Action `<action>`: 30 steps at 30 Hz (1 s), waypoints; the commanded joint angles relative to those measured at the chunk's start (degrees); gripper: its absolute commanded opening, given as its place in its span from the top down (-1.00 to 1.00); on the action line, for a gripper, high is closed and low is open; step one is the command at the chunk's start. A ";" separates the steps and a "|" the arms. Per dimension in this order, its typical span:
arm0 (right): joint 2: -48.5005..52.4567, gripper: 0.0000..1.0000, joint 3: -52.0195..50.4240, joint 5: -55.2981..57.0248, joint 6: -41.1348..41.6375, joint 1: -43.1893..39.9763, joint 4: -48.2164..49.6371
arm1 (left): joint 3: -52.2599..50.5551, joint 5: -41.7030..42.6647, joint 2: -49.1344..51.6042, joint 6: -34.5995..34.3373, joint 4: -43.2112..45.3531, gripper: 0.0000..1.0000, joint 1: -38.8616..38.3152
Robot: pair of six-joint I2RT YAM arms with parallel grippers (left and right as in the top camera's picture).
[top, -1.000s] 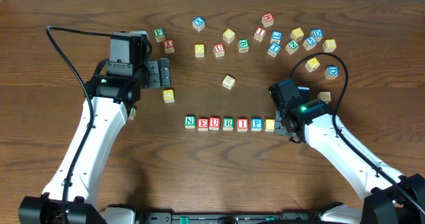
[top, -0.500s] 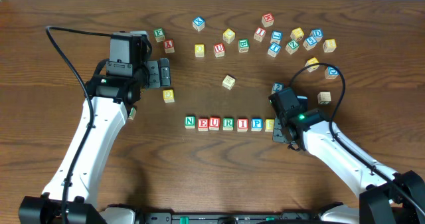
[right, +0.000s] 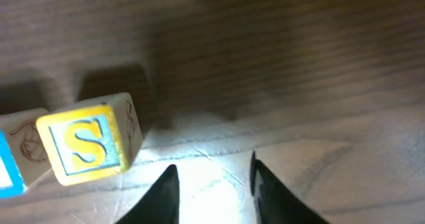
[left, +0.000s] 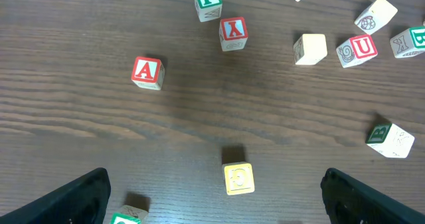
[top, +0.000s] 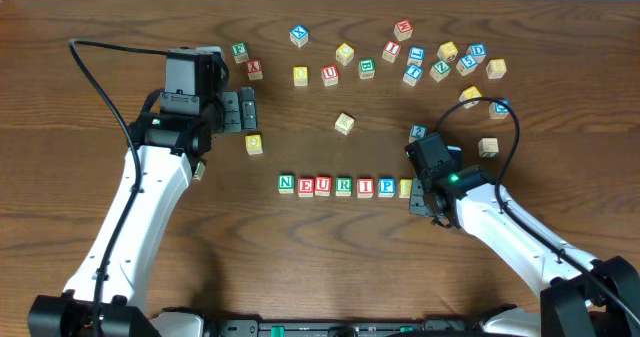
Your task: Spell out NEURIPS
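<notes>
**Final letter: S down, right hand to nudge it in**

Starting from NEURIPS: set out as one row toward the front middle of the surface, reading from N at the left through to P, then S at the right end. In the right wrist view, flat on the wood with the yellow letter face up, and a small gap from the blue-edged neighbour on its left. Squareness to the row hard to call from that angle.

Just beside S, on its right: right hand, fingers part-way spread, only bare wood between them, so pinching nothing. From overhead, covering part of S.

Judged as a touch-up after the last placement: seven letters down in order, release made earlier, empty right hand back down beside S to adjust it.

Next move calls for:
- closing the fingers and staying low, nudging S left toward P (loose, light cube, easily shoved into P)
- then checking spacing and alignment from overhead once unobstructed
- if crooked, nudging one side face lightly rather than regrasping

Further out: left hand spread wide and empty, parked at back left, well apart from the row. Near it, a yellow cube and a red A cube. Beyond that, spare cubes scattered along the back of the surface, none needed for the word.
</notes>
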 commanded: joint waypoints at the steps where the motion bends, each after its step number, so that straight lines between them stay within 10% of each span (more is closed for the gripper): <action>1: -0.79 0.50 -0.26 0.22 0.70 -0.33 0.90 | 1.38 -0.31 -0.94 0.55 0.02 -0.99 0.24; 30: -0.68 0.69 -1.68 2.58 1.81 -0.33 5.49 | 1.38 -0.31 -0.94 0.55 0.02 -0.99 0.24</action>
